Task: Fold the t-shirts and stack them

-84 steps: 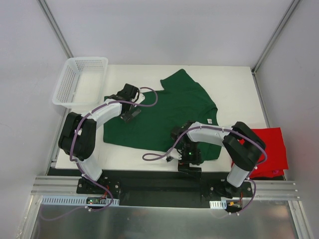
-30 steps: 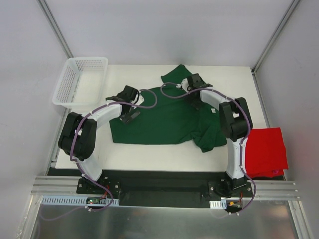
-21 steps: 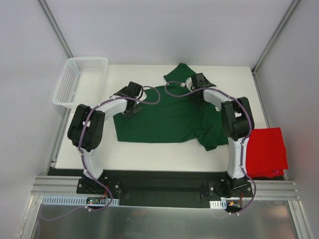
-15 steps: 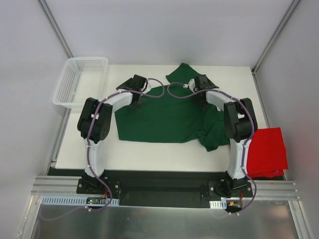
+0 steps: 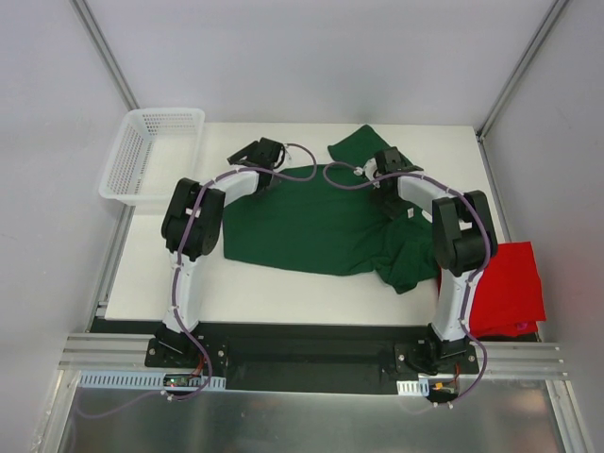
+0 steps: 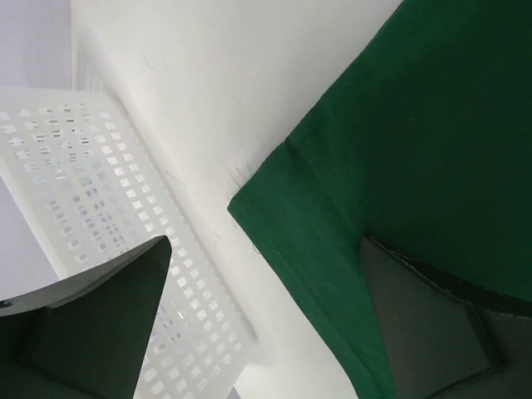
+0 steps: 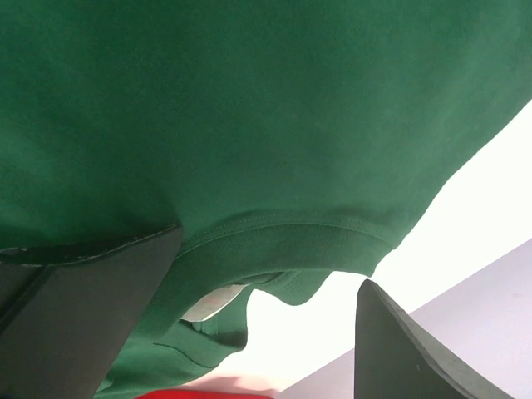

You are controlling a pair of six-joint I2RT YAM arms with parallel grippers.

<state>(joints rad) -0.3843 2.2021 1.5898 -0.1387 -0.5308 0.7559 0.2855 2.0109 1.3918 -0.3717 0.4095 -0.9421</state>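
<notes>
A dark green t-shirt (image 5: pixel 321 226) lies spread on the white table (image 5: pixel 283 293), bunched at its right side. My left gripper (image 5: pixel 267 156) stands open at the shirt's far left corner. In the left wrist view the green t-shirt (image 6: pixel 416 125) has its hem running between the wide fingers (image 6: pixel 91 324), one finger over cloth and one over the basket side. My right gripper (image 5: pixel 389 165) stands open at the far right of the shirt. There the green t-shirt (image 7: pixel 249 100) shows its collar (image 7: pixel 283 241) and white label (image 7: pixel 212 303) between the fingers (image 7: pixel 411 349). The red t-shirt (image 5: pixel 514 288) lies at the table's right edge.
A white mesh basket (image 5: pixel 151 151) stands at the far left corner, close to my left gripper, and the basket (image 6: pixel 100 208) fills the left of the left wrist view. Grey walls close in the table on three sides.
Both grippers have moved toward the far edge, the right one farther and to the right. The green shirt has slid rightward with them, its right side bunching more.
</notes>
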